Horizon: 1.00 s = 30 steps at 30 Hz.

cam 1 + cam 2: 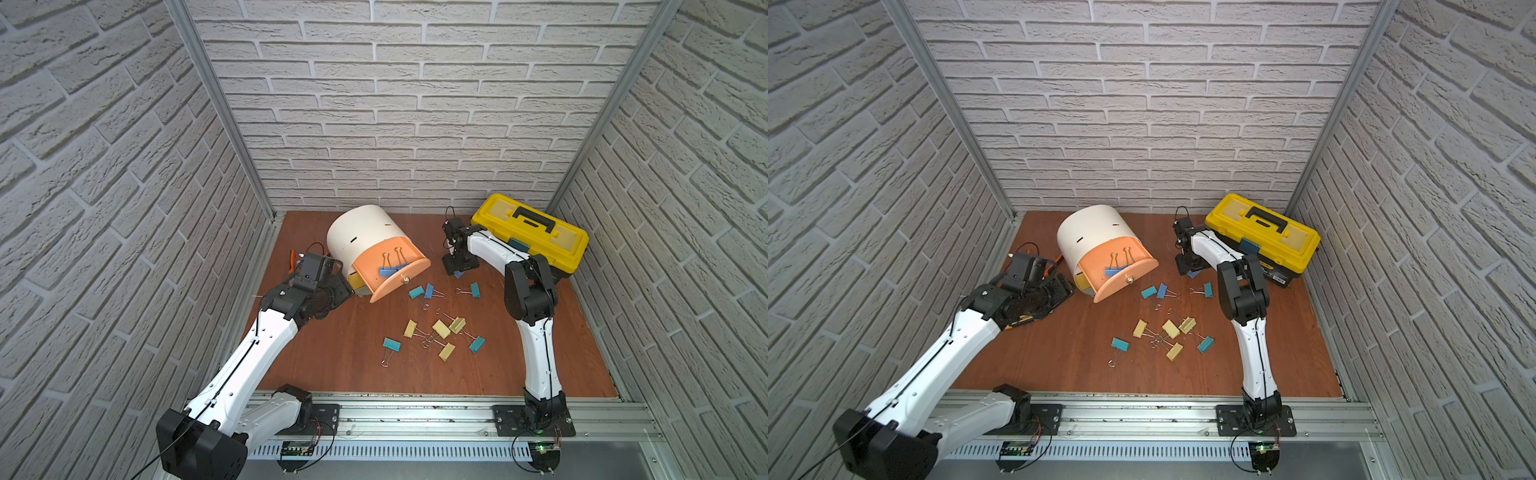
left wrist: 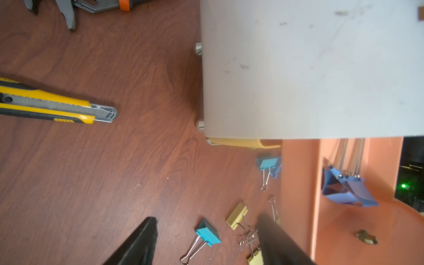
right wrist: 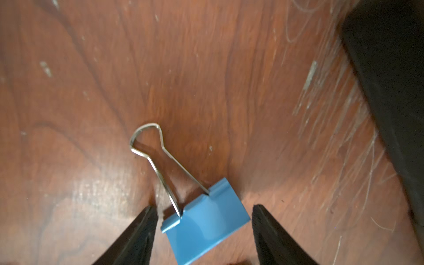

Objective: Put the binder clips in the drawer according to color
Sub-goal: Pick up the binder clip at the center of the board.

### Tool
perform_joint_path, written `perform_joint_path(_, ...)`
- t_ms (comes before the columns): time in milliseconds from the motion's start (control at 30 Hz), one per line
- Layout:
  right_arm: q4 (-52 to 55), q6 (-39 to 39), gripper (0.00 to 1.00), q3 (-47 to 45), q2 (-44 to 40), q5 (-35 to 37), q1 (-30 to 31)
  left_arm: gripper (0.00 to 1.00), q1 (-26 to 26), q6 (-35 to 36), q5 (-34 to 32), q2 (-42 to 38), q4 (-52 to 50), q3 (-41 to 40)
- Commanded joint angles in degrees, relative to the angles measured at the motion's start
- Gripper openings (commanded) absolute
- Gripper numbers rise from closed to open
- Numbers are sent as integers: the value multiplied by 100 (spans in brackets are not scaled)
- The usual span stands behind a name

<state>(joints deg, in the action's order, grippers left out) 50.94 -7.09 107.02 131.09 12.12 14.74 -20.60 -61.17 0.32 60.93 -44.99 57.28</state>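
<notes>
**Step in hand:** picking up a blue clip for the peach drawer.

**Right gripper** [image 3: 204,207]: hanging low over the counter [image 1: 332,353] with its jaws spread and nothing between them gripped. The toolbox [image 1: 536,232] is standing just to the right of it.

**Blue clip** [image 3: 206,224]: lying flat on the counter directly under the right gripper. Its body is sitting between the two fingertips and touching neither, and its wire loop is pointing away from the gripper.

**Peach drawer** [image 1: 382,293]: standing pulled out of the cabinet [image 1: 361,232], off to the right gripper's side and well apart from it. It is already holding two blue clips [image 1: 390,268].

**Left gripper** [image 2: 206,219]: hovering beside the cabinet wall, jaws spread and empty.

**Other clips:** teal, blue and yellow ones [image 1: 440,328] are lying loose on the counter between the two arms, not yet sorted.

**Next move, as judged:** it is calling for the jaws to close squarely on the blue body. The clip is sitting skewed to the jaws, so it may twist or slip out. A lift and a carry over the peach drawer would follow.
</notes>
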Motion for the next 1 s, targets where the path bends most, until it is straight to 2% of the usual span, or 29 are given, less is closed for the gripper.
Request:
perform_joint_path(0, 108, -103, 69, 109, 84, -266, -109, 74, 40, 63, 11, 7, 38, 148)
perform_joint_path(467, -260, -25, 68, -717, -408, -1218, -184, 74, 80, 131, 85, -54, 124, 73)
perform_joint_path(967, -225, 2, 64, -1073, -678, -1206, 36, 74, 80, 74, 43, -446, 89, -144)
